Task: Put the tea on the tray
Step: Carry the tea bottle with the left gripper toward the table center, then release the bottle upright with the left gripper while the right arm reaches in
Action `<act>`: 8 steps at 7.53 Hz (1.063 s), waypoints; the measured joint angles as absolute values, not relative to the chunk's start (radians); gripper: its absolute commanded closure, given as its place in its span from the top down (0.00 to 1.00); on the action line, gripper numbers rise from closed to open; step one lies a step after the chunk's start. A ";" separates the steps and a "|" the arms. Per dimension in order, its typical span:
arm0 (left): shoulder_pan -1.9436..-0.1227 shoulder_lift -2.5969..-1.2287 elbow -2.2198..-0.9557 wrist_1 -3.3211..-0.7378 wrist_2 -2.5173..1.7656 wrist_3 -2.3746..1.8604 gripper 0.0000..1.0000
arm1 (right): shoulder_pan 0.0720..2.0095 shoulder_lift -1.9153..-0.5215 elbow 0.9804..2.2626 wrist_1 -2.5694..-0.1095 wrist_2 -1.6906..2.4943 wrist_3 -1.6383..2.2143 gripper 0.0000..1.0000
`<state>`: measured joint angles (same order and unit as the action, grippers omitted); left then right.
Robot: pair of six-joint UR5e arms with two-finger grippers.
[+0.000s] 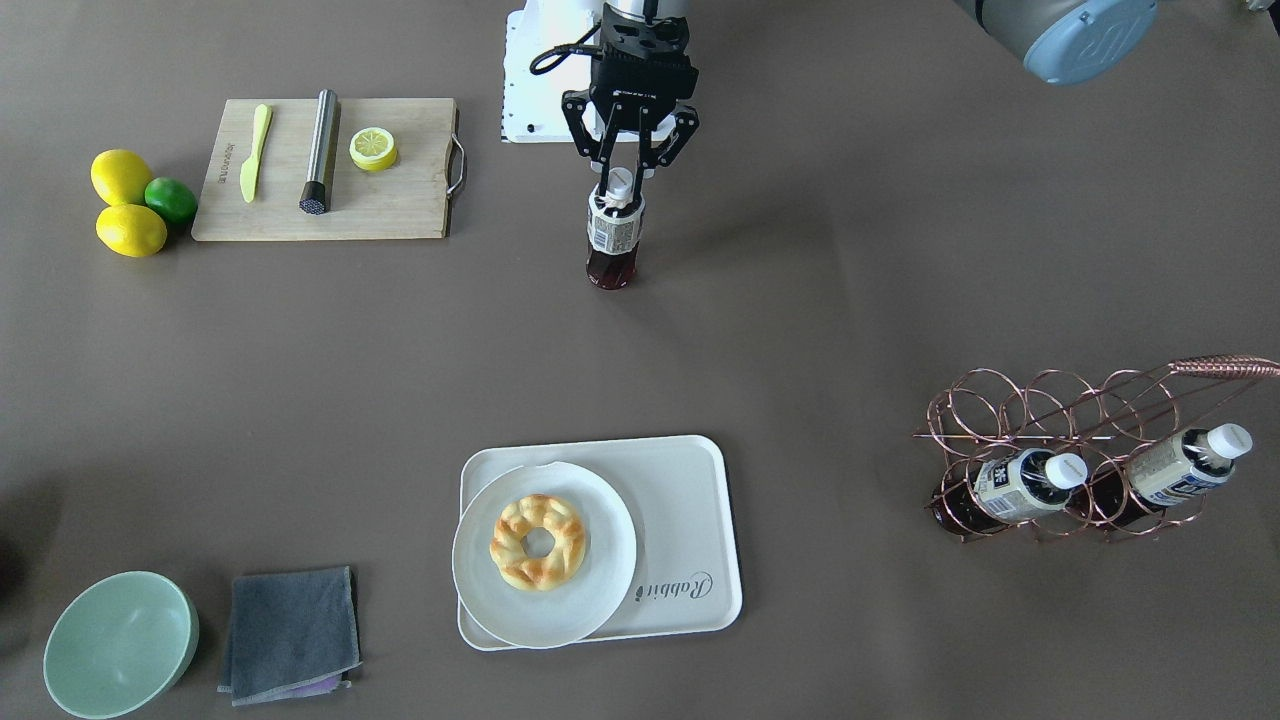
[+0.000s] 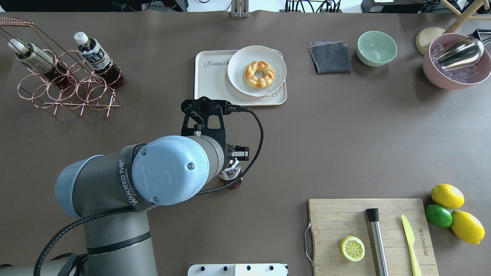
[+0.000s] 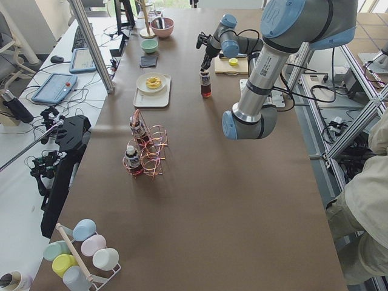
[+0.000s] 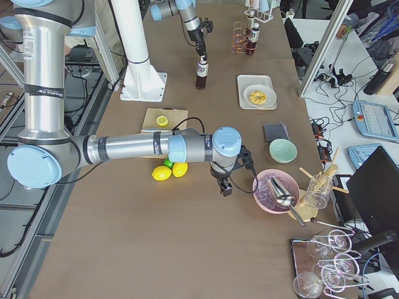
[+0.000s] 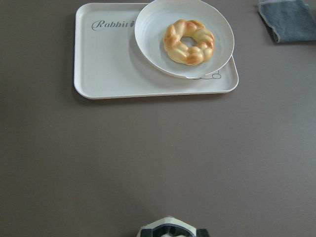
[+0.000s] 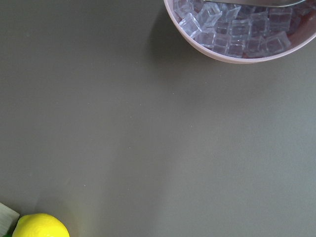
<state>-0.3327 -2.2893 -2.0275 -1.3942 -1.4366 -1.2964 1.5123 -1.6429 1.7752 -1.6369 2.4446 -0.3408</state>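
My left gripper is shut on the neck of a tea bottle, just under its white cap. The bottle hangs upright near the robot's base, at or just above the table. It also shows in the overhead view, mostly hidden by the arm. The white tray with "Rabbit" script lies far from it across the table, and fills the top of the left wrist view. My right gripper hovers low near the pink ice bowl; it is open.
A round plate with a braided pastry covers half the tray. A copper wire rack holds two more tea bottles. A wooden board carries a knife, muddler and lemon half. Lemons, a lime, a green bowl and a grey cloth lie around.
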 measured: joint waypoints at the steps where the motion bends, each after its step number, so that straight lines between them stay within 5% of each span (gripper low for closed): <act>1: -0.332 -2.289 -2.027 -1.394 -1.436 -1.296 0.59 | 1.509 -1.641 1.780 -1.637 2.446 -0.334 1.00; 8: -0.448 -2.274 -2.047 -1.398 -1.611 -1.263 0.76 | 1.169 -1.435 2.077 -1.641 2.414 0.485 0.98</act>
